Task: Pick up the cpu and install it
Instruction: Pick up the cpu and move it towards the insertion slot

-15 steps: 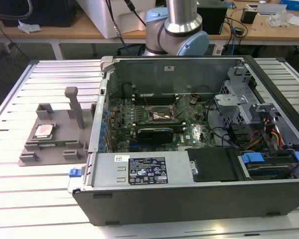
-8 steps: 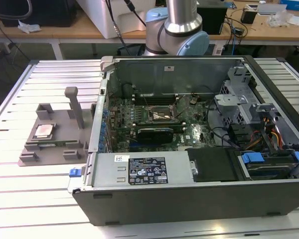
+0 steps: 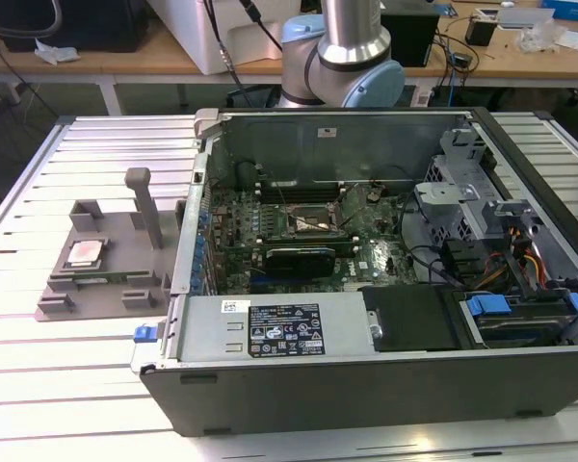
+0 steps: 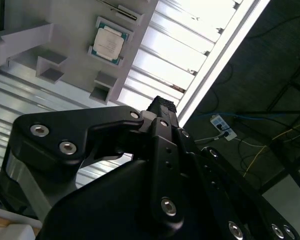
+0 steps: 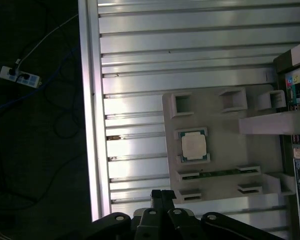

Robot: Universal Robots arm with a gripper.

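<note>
The cpu lies flat in a square recess of the grey plastic tray, at the exterior view's left, beside the open computer case. Both wrist views show the cpu from above, silver plate up, with nothing touching it. My gripper hangs high above the table near the tray's edge, well apart from the chip. Its black fingers are pressed together with nothing between them, and its ribbed tip is in the second wrist view. The motherboard socket sits inside the case.
The open computer case takes up the middle and the exterior view's right of the slatted metal table. A tall grey post stands on the tray. The table edge borders dark floor with a power strip and cables.
</note>
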